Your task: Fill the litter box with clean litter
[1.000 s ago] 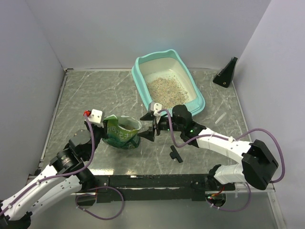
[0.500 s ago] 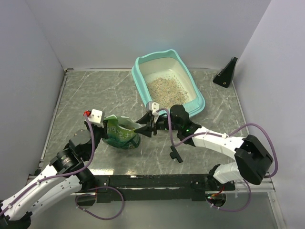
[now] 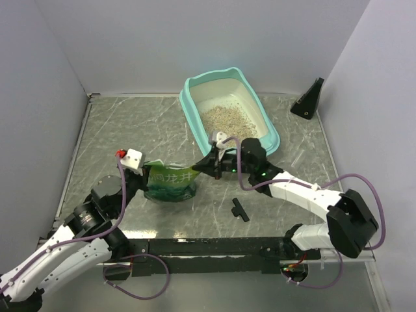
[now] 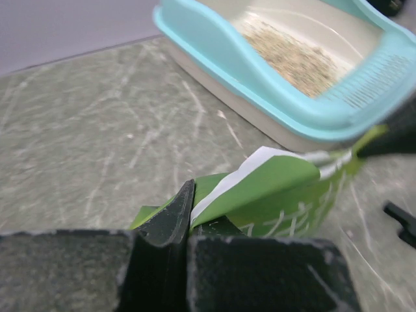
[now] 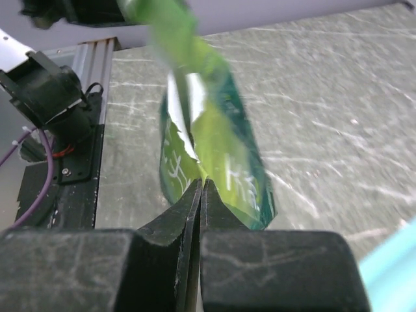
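Observation:
The litter box (image 3: 190,110), teal rim around a cream pan, stands at the back of the table with a patch of tan clean litter (image 3: 227,122) in its middle. In front of it a small green bag (image 3: 171,182) stands stretched flat between both arms. My left gripper (image 3: 144,173) is shut on the bag's left top corner, and my right gripper (image 3: 198,168) is shut on its right top corner. The left wrist view has my left gripper (image 4: 188,195) pinching the bag (image 4: 286,188), with the litter box (image 4: 221,49) and litter (image 4: 292,55) beyond. In the right wrist view my right gripper (image 5: 203,185) clamps the bag's (image 5: 218,146) edge.
A small black T-shaped piece (image 3: 239,209) lies on the table in front of the right arm. A black wedge-shaped stand (image 3: 309,99) sits at the back right corner. Grey walls close in three sides, and a black rail (image 3: 208,247) runs along the near edge.
My right gripper came up to the bag's right rim and shut on it. The bag's mouth, round and open before, is now pulled flat between the two grippers.

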Action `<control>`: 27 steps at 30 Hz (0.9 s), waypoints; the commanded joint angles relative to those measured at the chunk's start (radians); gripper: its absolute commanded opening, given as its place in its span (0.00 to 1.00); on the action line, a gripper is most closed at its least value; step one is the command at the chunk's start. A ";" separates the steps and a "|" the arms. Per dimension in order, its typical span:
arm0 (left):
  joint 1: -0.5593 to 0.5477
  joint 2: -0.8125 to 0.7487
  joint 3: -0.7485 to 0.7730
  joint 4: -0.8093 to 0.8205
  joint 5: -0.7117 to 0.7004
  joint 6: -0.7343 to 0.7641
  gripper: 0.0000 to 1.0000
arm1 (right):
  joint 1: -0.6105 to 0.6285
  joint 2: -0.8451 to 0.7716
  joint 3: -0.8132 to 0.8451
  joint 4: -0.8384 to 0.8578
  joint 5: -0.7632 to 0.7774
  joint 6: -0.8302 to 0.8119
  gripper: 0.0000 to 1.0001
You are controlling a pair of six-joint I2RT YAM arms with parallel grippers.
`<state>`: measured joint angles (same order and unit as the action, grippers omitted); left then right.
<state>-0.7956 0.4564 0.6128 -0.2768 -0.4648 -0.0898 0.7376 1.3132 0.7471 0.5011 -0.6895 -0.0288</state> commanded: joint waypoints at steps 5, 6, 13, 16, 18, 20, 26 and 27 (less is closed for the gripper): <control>0.007 0.148 0.182 -0.065 0.336 0.002 0.01 | -0.247 -0.222 0.031 -0.327 -0.205 -0.055 0.00; 0.007 0.149 0.177 -0.055 0.350 0.016 0.01 | -0.259 -0.236 0.029 -0.355 -0.223 -0.069 0.00; 0.009 0.139 0.145 -0.038 0.457 0.061 0.51 | -0.264 -0.351 0.000 -0.552 -0.119 -0.118 0.00; 0.009 0.120 0.142 -0.035 0.483 0.033 0.62 | -0.264 -0.411 -0.035 -0.569 -0.074 -0.109 0.00; 0.009 0.105 0.116 -0.016 0.515 0.018 0.65 | -0.264 -0.451 -0.058 -0.570 -0.065 -0.093 0.00; 0.009 0.102 0.091 0.014 0.529 0.004 0.67 | -0.264 -0.485 -0.074 -0.555 -0.064 -0.076 0.00; 0.012 0.117 0.021 0.117 0.580 -0.028 0.73 | -0.264 -0.571 -0.146 -0.530 -0.045 -0.020 0.00; 0.015 0.126 0.012 0.129 0.598 -0.034 0.74 | -0.264 -0.580 -0.163 -0.529 -0.048 -0.016 0.00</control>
<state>-0.7898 0.5667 0.6636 -0.2596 0.0555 -0.0799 0.4835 0.7986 0.6170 -0.0902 -0.7536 -0.0860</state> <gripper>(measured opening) 0.728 0.007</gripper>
